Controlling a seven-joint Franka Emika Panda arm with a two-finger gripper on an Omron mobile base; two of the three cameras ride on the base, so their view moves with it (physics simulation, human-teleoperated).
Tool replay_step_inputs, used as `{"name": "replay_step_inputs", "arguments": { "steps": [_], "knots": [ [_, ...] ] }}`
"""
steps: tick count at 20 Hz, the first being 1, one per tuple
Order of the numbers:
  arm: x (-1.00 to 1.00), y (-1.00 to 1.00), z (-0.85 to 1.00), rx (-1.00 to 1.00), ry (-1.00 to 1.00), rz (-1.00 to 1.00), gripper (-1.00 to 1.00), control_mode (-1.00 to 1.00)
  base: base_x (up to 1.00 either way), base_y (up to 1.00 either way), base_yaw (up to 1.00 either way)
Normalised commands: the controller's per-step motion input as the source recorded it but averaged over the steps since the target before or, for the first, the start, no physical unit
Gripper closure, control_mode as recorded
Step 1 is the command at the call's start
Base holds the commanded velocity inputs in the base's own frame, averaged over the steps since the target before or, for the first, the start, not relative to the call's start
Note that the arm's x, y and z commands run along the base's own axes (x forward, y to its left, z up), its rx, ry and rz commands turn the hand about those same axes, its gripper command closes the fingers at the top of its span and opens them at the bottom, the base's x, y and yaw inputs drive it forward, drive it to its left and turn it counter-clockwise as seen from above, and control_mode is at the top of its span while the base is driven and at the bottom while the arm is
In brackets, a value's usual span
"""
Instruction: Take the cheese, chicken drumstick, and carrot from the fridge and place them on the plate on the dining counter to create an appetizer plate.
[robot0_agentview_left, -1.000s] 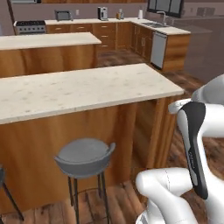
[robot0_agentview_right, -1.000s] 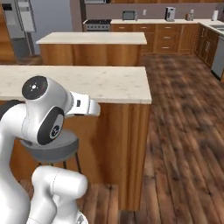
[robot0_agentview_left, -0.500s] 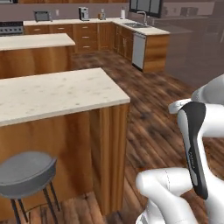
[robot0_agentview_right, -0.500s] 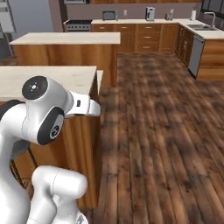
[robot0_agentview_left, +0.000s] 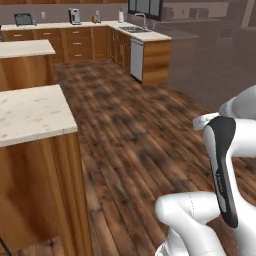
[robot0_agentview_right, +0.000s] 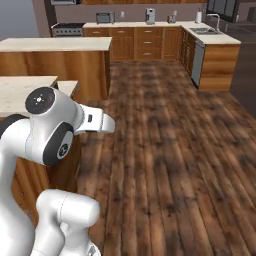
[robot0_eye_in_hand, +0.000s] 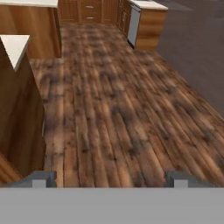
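My gripper (robot0_eye_in_hand: 110, 178) is open, its two dark fingertips (robot0_eye_in_hand: 41, 178) set wide apart with nothing between them, pointing down at bare wooden floor. The dining counter (robot0_agentview_left: 30, 112), with a speckled beige top and a wood-panelled base, stands at the left; its near end also shows in the right base view (robot0_agentview_right: 22, 87) and its corner in the hand view (robot0_eye_in_hand: 15, 46). The cheese, chicken drumstick, carrot, fridge and plate are out of view.
A shorter wooden island (robot0_agentview_right: 55, 44) stands behind the dining counter. Wooden cabinets with a coffee machine (robot0_agentview_right: 150, 13), a sink and a grey dishwasher (robot0_agentview_left: 136, 60) line the back wall. Open plank floor (robot0_agentview_right: 170, 150) stretches ahead and to the right.
The whole picture has shifted as the base moved: the dining counter slid to the left edge, its stool left the frame, and more open floor shows. The arm's pose is unchanged.
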Motion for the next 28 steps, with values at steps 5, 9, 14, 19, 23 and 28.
{"name": "replay_step_inputs", "arguments": {
  "steps": [5, 9, 14, 19, 23, 28],
  "knots": [
    [0.00, 0.00, 0.00, 0.00, 0.00, 0.00, -1.00, 1.00, 0.92, -0.46, -0.01],
    [0.00, 0.00, 0.00, 0.00, 0.00, 0.00, -1.00, 1.00, 1.00, -0.02, 0.00],
    [0.00, 0.00, 0.00, 0.00, 0.00, 0.00, -1.00, 1.00, 1.00, 0.08, 0.00],
    [0.00, 0.00, 0.00, 0.00, 0.00, 0.00, -1.00, 1.00, 1.00, 0.17, 0.00],
    [0.00, 0.00, 0.00, 0.00, 0.00, 0.00, -1.00, 1.00, 1.00, 0.09, 0.00],
    [0.00, 0.00, 0.00, 0.00, 0.00, 0.00, -1.00, 1.00, 1.00, 0.08, 0.10]
  ]
}}
